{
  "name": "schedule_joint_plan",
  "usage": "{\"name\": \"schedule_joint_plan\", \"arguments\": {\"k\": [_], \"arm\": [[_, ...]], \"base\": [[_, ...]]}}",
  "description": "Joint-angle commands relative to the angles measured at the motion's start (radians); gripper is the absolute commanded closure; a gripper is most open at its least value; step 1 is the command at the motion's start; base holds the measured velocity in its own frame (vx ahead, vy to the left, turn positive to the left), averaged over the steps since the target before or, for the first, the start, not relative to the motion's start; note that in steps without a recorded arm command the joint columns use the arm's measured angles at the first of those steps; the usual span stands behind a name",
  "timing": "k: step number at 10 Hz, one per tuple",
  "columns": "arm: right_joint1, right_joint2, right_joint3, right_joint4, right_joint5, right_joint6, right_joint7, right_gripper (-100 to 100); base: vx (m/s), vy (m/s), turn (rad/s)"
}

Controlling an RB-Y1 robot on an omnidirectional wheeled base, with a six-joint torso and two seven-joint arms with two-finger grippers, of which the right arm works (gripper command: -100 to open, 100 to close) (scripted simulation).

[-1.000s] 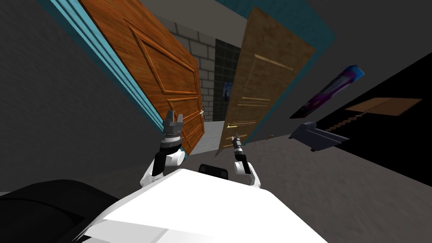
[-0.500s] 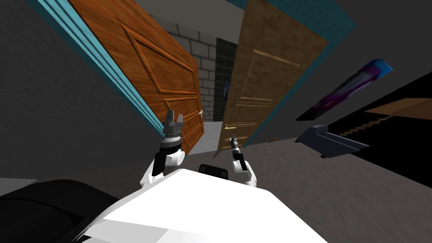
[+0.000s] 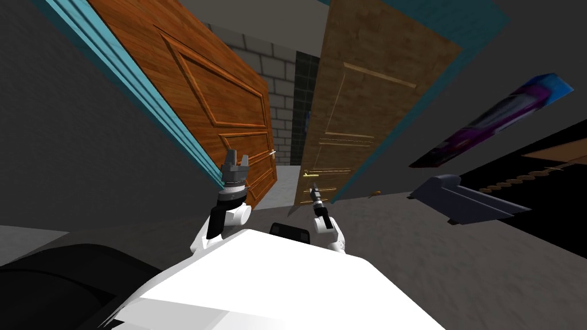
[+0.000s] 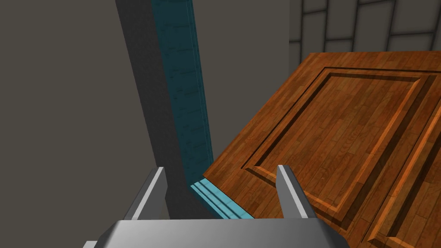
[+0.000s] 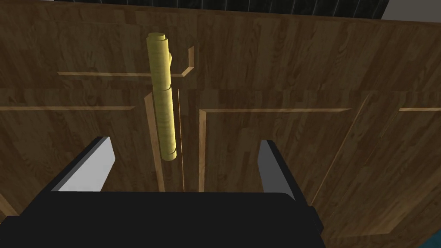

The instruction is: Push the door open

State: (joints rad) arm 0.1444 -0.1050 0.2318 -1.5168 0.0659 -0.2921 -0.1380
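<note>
A dull brown panelled door [image 3: 355,103] stands ajar ahead on my right, with a brass lever handle [image 3: 310,173] near its free edge. My right gripper [image 3: 314,189] is held just below that handle, close to the door face. In the right wrist view the handle [image 5: 163,99] rises between the open fingers of the right gripper [image 5: 184,142], nearer the left one, with the door [image 5: 301,142] right behind. My left gripper [image 3: 235,157] is raised and open beside a second, orange-brown door [image 3: 212,97].
The left gripper [image 4: 221,168] points at the orange-brown door [image 4: 344,129] and its teal frame [image 4: 185,99]. Between the doors a floor strip [image 3: 285,186] leads to a brick wall [image 3: 281,109]. A dark blue sofa [image 3: 464,200] stands right, below a wall picture [image 3: 499,120].
I have moved closer and turned a little left, so the sofa and picture slid right. My right gripper is now just under the brass handle. The left arm has kept still.
</note>
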Motion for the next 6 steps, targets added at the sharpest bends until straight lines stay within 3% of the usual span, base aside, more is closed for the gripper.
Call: {"name": "schedule_joint_plan", "arguments": {"k": [1,5,6], "arm": [[-0.018,0.0,0.008,0.031,0.0,0.013,-0.002,-100],[-0.051,0.0,0.024,0.094,-0.001,0.028,-0.004,-100],[-0.041,0.0,0.022,0.083,-0.001,0.022,-0.003,-100]], "base": [[0.074,-0.157,0.082],[0.054,-0.143,0.06],[0.027,-0.069,0.024]]}}
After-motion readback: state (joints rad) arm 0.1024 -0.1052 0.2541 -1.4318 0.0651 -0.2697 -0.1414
